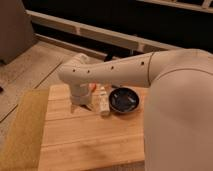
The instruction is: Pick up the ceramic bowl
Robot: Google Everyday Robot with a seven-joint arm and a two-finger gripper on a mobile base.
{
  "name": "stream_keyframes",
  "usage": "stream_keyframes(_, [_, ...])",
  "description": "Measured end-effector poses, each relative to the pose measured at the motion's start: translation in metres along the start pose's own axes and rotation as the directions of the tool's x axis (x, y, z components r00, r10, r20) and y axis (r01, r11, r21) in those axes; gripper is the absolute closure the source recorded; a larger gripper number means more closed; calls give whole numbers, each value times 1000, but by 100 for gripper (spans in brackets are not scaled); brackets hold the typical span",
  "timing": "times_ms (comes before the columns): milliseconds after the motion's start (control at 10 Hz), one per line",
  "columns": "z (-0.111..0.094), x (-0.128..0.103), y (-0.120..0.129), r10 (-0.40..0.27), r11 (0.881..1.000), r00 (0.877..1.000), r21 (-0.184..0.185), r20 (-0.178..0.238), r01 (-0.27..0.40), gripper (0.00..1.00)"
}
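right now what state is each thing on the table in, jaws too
ceramic bowl, upright on the table, looks empty, not held
small pale bottle, lying on its side just left of the bowl
jaws, low over the table left of the bottle, clear of the bowl

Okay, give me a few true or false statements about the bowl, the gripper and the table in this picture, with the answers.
1. The bowl rests on the wooden table. True.
2. The gripper is lifting the bowl. False: it is down near the table, left of the bowl in the view and apart from it.
3. A small pale object lies between the gripper and the bowl. True.
4. The bowl is white. False: it is glossy black.
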Motion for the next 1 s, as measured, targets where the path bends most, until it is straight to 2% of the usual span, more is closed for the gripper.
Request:
stream_keyframes(200, [0, 0, 0, 1, 1000, 1000, 3, 0, -1, 35])
stream_keyframes(400, [-4, -2, -11, 25, 998, 1000, 49, 12, -26, 35])
stream_keyframes(500, [-15, -10, -35, 62, 988, 996, 139, 57, -70, 35])
stream_keyframes(600, [-23, -15, -49, 73, 978, 993, 190, 93, -90, 35])
stream_keyframes(700, [-27, -17, -56, 77, 972, 991, 211, 112, -99, 35])
stream_keyframes(800, [-36, -20, -71, 90, 964, 983, 236, 158, -126, 35])
stream_keyframes(1000, [-44, -22, -89, 115, 960, 970, 226, 215, -164, 35])
